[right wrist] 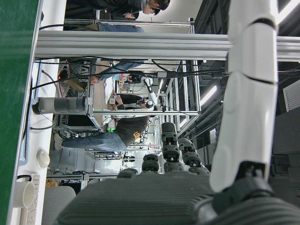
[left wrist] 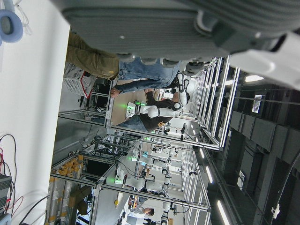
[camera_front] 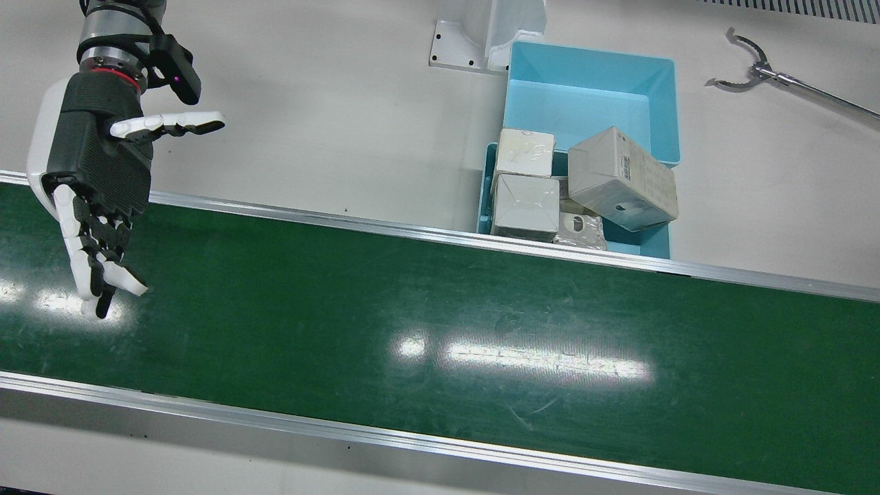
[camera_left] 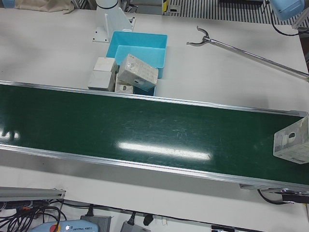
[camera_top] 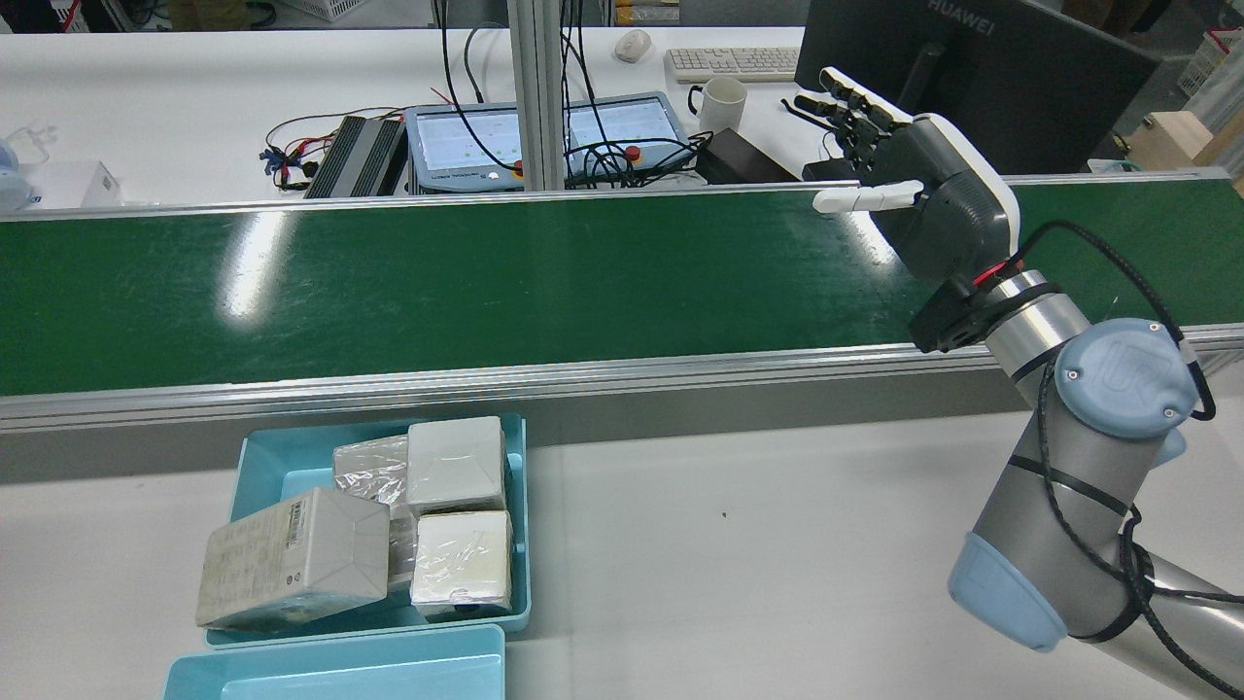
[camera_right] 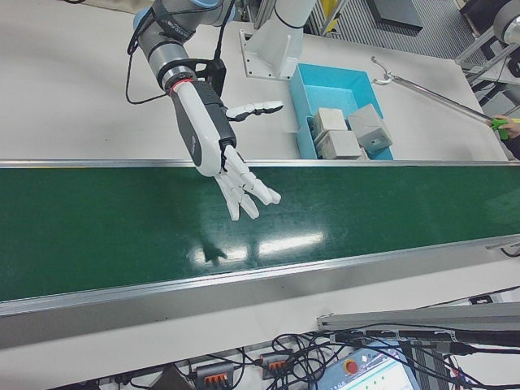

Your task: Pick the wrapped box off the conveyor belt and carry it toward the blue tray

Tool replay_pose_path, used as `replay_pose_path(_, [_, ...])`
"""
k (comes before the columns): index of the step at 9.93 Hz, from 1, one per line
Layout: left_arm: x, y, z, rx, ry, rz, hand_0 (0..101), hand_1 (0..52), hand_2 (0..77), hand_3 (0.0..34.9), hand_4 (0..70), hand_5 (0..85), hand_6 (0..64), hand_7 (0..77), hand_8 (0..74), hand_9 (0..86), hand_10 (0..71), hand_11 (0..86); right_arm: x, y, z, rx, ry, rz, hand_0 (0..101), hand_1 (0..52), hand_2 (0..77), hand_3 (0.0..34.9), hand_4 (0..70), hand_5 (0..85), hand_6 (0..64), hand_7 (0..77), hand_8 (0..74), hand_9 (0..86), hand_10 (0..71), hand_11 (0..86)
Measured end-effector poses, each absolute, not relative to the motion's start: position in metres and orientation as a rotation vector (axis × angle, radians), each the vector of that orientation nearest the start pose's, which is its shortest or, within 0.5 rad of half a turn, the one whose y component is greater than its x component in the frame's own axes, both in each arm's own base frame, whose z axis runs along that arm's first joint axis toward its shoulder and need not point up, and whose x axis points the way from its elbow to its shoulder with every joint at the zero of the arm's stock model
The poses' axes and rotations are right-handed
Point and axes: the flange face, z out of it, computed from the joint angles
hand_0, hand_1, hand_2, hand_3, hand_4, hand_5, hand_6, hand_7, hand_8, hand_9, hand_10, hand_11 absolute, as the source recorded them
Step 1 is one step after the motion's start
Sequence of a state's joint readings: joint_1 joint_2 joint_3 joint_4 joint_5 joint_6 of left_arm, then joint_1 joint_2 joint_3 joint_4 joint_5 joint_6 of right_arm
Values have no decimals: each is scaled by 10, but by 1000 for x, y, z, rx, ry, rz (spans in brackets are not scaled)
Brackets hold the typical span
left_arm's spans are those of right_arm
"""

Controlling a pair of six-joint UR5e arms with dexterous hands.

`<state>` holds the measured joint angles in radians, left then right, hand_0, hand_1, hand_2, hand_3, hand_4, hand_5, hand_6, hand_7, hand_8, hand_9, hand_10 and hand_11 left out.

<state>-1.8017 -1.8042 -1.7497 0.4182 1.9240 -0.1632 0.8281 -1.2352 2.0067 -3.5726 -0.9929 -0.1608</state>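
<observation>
A wrapped grey box (camera_left: pixel 292 141) lies on the green conveyor belt (camera_front: pixel 412 309) at the far right edge of the left-front view; no other view shows it. The blue tray (camera_front: pixel 653 242) beside the belt holds several wrapped boxes (camera_front: pixel 622 179); it also shows in the rear view (camera_top: pixel 255 457). My right hand (camera_front: pixel 96 172) is open and empty, fingers spread, above the other end of the belt, far from the box; it also shows in the rear view (camera_top: pixel 933 209) and the right-front view (camera_right: pixel 215 138). My left hand (left wrist: pixel 164 28) shows only as a palm, holding nothing.
A second, empty blue tray (camera_front: pixel 591 89) stands behind the filled one, by a white pedestal (camera_front: pixel 481 41). A metal grabber tool (camera_front: pixel 749 65) is held by a person over the table beyond the trays. Aluminium rails (camera_front: pixel 344 223) edge the belt.
</observation>
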Motion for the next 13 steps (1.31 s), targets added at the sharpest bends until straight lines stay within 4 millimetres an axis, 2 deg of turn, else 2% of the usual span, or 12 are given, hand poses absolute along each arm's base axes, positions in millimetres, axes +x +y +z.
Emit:
replay_pose_path(3, [-222, -513, 519, -321, 2214, -2249, 0, 0, 5, 0, 5, 11, 5, 5, 5, 0, 5, 0, -225, -522, 358, 221, 2560, -1913, 468, 115, 49, 0, 104, 93, 120, 229, 60, 87, 0, 16])
replay_pose_path(4, [-222, -513, 519, -321, 2214, -2249, 0, 0, 5, 0, 5, 11, 5, 5, 5, 0, 5, 0, -225, -522, 359, 222, 2559, -1914, 469, 125, 65, 0, 115, 87, 109, 224, 60, 87, 0, 16])
replay_pose_path(5, [-222, -513, 519, -321, 2214, -2249, 0, 0, 11, 0, 5, 11, 5, 5, 5, 0, 5, 5, -226, -523, 360, 221, 2558, -1917, 469, 131, 60, 0, 109, 87, 87, 185, 60, 65, 0, 16])
replay_pose_path(9, [-222, -513, 519, -321, 2214, -2249, 0, 0, 11, 0, 5, 11, 0, 5, 5, 5, 0, 5, -230, -525, 358, 226, 2557, -1913, 469, 120, 55, 0, 142, 93, 93, 196, 60, 82, 0, 16])
replay_pose_path(11, [-222, -513, 519, -321, 2214, -2249, 0, 0, 11, 0, 5, 11, 5, 5, 5, 0, 5, 5, -231, -526, 356, 227, 2558, -1910, 469, 104, 38, 0, 142, 109, 104, 218, 76, 93, 0, 16])
replay_pose_path(13, [-222, -513, 519, -321, 2214, -2249, 0, 0, 5, 0, 5, 11, 5, 5, 5, 0, 0, 5, -231, -526, 356, 227, 2558, -1910, 470, 109, 38, 0, 142, 109, 104, 218, 76, 93, 0, 16])
